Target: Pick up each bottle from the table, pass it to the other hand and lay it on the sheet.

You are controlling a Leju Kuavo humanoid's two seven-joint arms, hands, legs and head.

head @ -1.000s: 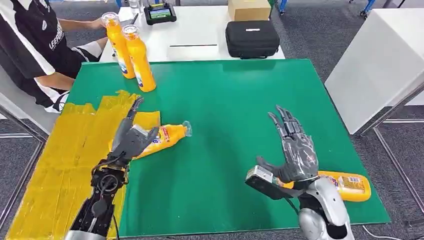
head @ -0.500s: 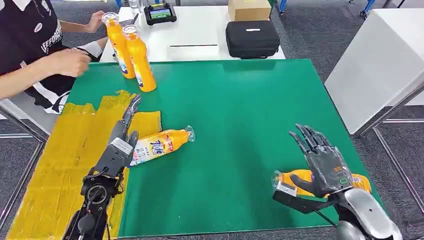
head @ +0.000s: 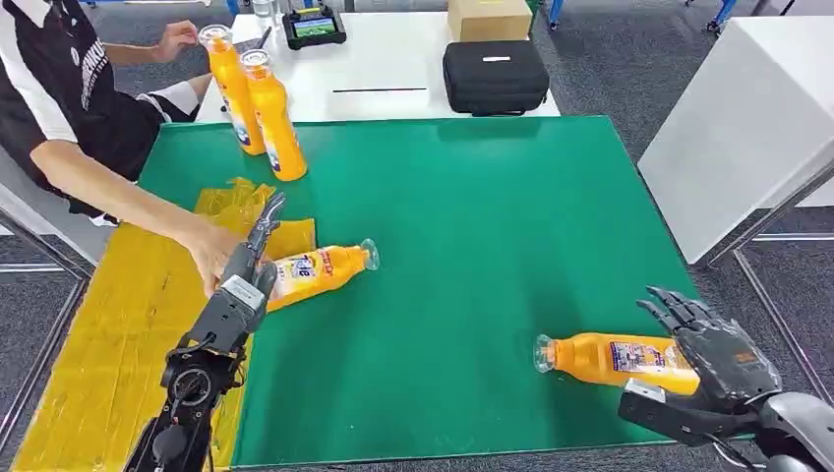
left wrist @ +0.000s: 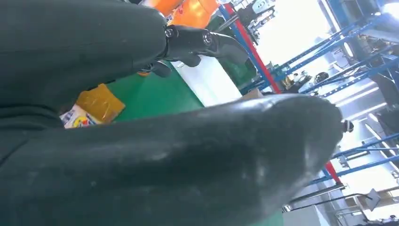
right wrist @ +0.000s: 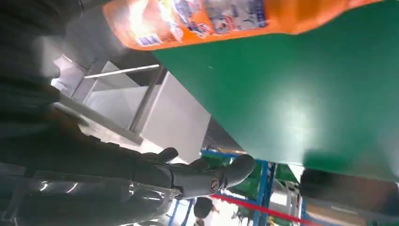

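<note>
My right hand point(head: 723, 359) sits with fingers spread beside the near bottle point(head: 610, 358) lying on the green tabletop point(head: 492, 216), while my left hand point(head: 241, 285), fingers extended and holding nothing, hovers above another bottle point(head: 320, 270) at the yellow sheet point(head: 118, 324).

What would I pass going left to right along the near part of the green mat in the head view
Yellow sheet → left hand → lying bottle with its cap pointing right → second lying bottle → right hand.
</note>
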